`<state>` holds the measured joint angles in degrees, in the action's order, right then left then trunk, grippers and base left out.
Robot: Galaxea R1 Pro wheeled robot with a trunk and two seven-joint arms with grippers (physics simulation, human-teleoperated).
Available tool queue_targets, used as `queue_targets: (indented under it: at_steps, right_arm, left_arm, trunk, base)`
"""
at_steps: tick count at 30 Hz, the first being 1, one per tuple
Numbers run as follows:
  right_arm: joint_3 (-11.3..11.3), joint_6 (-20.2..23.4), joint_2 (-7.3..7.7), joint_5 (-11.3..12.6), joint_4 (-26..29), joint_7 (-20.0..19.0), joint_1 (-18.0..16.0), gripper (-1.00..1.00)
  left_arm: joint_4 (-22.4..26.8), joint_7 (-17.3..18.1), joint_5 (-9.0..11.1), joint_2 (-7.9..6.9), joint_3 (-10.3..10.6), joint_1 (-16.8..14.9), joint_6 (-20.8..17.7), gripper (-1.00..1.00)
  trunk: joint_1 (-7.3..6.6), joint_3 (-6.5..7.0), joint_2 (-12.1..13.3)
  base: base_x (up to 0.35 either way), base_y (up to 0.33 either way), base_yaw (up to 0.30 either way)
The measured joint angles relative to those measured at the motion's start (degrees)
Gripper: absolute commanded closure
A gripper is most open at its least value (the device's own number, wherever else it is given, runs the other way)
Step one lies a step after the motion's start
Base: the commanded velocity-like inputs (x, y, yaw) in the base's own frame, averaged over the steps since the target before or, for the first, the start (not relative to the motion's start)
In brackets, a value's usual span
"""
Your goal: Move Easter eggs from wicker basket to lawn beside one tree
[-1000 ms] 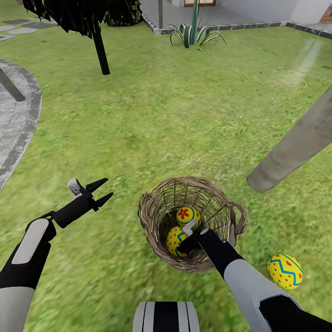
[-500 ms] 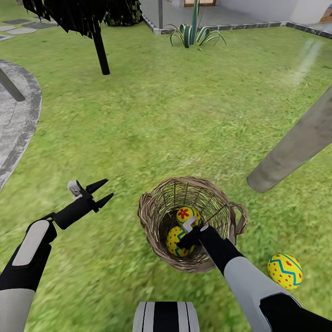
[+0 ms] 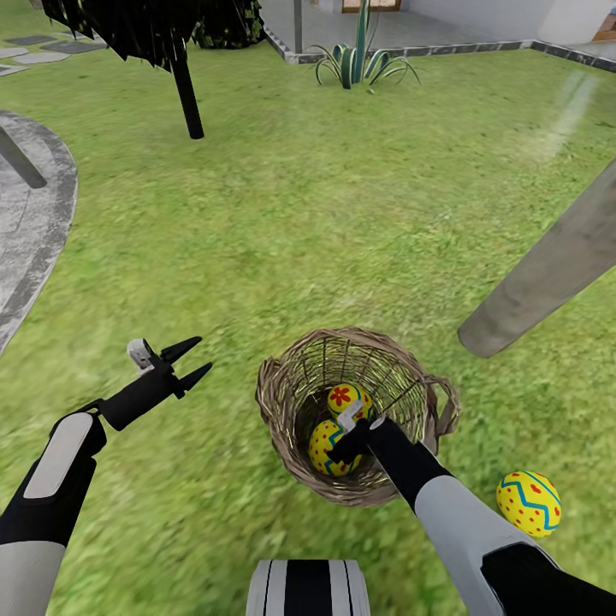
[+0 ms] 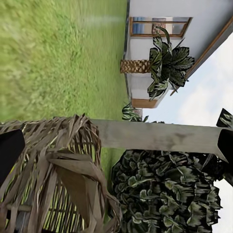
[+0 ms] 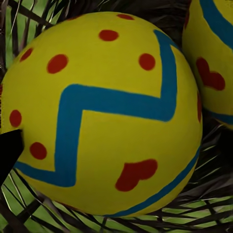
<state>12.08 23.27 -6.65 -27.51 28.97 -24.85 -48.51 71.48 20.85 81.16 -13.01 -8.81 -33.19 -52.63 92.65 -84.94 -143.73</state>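
Wicker basket [image 3: 355,415] standing upright on the lawn [image 3: 325,231], near the bottom edge of the head view and close in front of the robot. Two Easter eggs inside it: a dotted egg [image 3: 329,447] with a blue zigzag low against the near wall, touching a flower-marked egg [image 3: 349,399] just behind it. Third egg [image 3: 528,502] lying on the grass outside the basket, on the robot's right and apart from the rim. Pale grey-beige tree trunk [image 3: 552,269] rising from the lawn to the right of the basket, its base near the third egg but not touching it.

Right gripper [image 3: 344,445] reached down inside the basket, right at the dotted egg; fingers hidden there, so cannot tell whether apart or closed. In the right wrist view, the dotted egg [image 5: 104,114] very close ahead, the second egg [image 5: 213,53] beside it, dark wicker weave beneath.

Left gripper [image 3: 190,359] held above bare grass well to the left of the basket, its two black fingers apart and holding nothing. In the left wrist view, the basket's braided rim [image 4: 63,170], the pale trunk [image 4: 160,136] and dark foliage [image 4: 165,194].
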Motion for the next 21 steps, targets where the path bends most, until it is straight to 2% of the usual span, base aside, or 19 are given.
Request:
queue_targets:
  at_steps: [6,7,11,21]
  right_arm:
    - [1.9,0.0,-0.01,0.0,-0.1,0.0,0.0,-1.0]
    - [7.1,0.0,0.01,0.1,-0.1,0.0,0.0,-1.0]
    - [7.4,0.0,-0.03,0.0,-0.1,0.0,0.0,-1.0]
    - [7.4,0.0,-0.04,0.0,0.0,0.0,0.0,-1.0]
  left_arm:
    - [0.0,0.0,0.0,0.0,0.0,0.0,0.0,-1.0]
    - [0.0,0.0,0.0,0.0,0.0,0.0,0.0,-1.0]
    - [0.0,0.0,-0.1,0.0,0.1,0.0,0.0,-1.0]
    - [0.0,0.0,0.0,0.0,0.1,0.1,0.0,-1.0]
  trunk:
    - [0.0,0.0,0.0]
    - [0.0,0.0,0.0]
    - [0.06,-0.44,0.0]
    - [0.05,-0.44,0.0]
  base:
    - [0.0,0.0,0.0]
    - [0.0,0.0,0.0]
    - [0.0,0.0,0.0]
    - [0.0,0.0,0.0]
